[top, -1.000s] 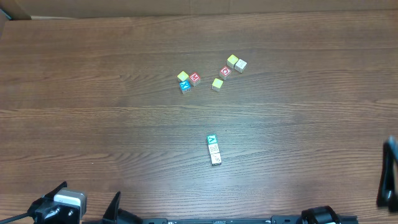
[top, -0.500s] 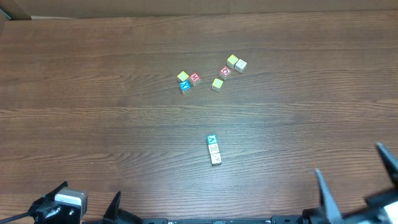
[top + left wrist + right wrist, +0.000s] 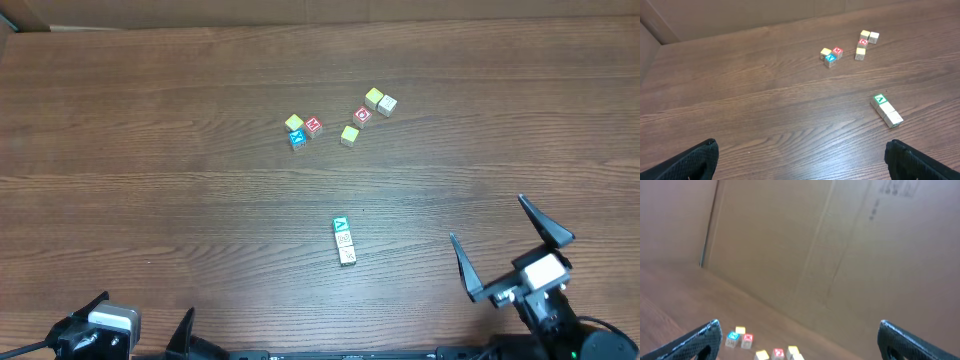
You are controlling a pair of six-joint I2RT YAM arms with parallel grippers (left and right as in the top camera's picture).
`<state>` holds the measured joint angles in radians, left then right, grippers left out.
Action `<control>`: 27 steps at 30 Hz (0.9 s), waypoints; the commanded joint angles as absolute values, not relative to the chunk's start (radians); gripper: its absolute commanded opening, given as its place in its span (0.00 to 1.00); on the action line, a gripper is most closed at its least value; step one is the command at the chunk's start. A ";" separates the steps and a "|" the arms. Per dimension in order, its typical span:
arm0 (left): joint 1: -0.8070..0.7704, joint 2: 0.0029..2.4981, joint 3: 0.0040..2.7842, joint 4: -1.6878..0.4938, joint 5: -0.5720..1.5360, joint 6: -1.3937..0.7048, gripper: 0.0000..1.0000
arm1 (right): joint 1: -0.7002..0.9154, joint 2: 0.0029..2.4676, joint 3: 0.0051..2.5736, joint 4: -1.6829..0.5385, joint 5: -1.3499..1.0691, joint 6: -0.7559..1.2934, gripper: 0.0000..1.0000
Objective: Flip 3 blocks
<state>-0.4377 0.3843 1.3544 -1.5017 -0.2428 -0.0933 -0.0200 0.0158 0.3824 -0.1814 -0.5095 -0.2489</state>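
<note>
The three blocks point(image 3: 344, 241) are being shown lying in a short touching row on the wooden table point(image 3: 150, 150), just toward 6 o'clock from its middle. The green-faced block point(image 3: 340, 224) is being seen at the 12 o'clock end and the two cream blocks point(image 3: 347, 250) at the 6 o'clock end. The right gripper point(image 3: 486, 218) is being held above the table at about 4 o'clock from the row, well apart from it, its jaws spread wide and gripping nothing. The left gripper point(image 3: 143, 310) is being kept at the 7 o'clock edge, likewise wide and holding nothing. A scatter of other cubes point(image 3: 340, 118), yellow, red and blue, is being seen at 12 o'clock from the row, near the cardboard wall point(image 3: 840, 240).
</note>
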 commanded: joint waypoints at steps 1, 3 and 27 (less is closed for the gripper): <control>-0.439 0.386 1.357 -1.501 -0.235 -0.074 1.00 | -0.028 0.004 0.300 -0.080 -0.417 -0.085 1.00; -0.439 0.386 1.357 -1.501 -0.235 -0.074 1.00 | -0.028 0.004 0.240 0.006 -0.353 -0.012 1.00; -0.439 0.386 1.357 -1.501 -0.235 -0.074 1.00 | -0.025 0.004 0.007 -0.015 -0.157 0.094 1.00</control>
